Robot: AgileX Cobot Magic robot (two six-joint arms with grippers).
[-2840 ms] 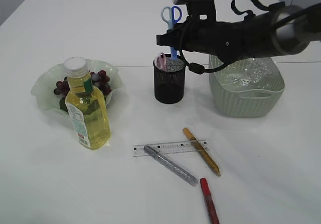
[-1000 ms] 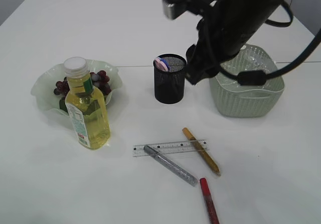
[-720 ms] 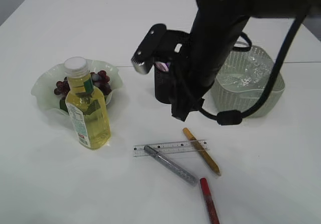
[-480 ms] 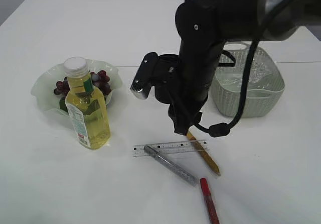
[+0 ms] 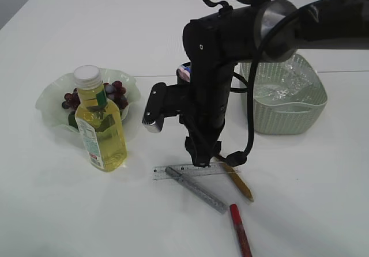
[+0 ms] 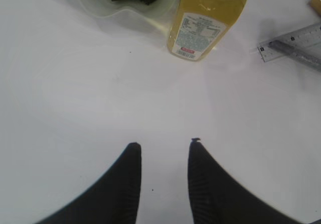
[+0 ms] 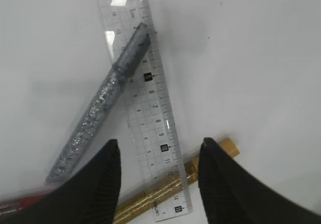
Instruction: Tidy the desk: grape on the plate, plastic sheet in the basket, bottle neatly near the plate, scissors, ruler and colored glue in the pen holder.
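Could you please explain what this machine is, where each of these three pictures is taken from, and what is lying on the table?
It is a robot with two arms, each ending in a claw, tidying a desk. The wide picture looks down at the table from in front; the other two come from cameras on each wrist.

The right claw is open and empty, poised over the clear ruler. A silver glue pen lies across it and a gold glue pen beside it; a red one lies nearer.

The left claw, open and empty, hovers over bare table near the bottle.

Grapes sit on the plate, and the basket holds crinkled plastic.
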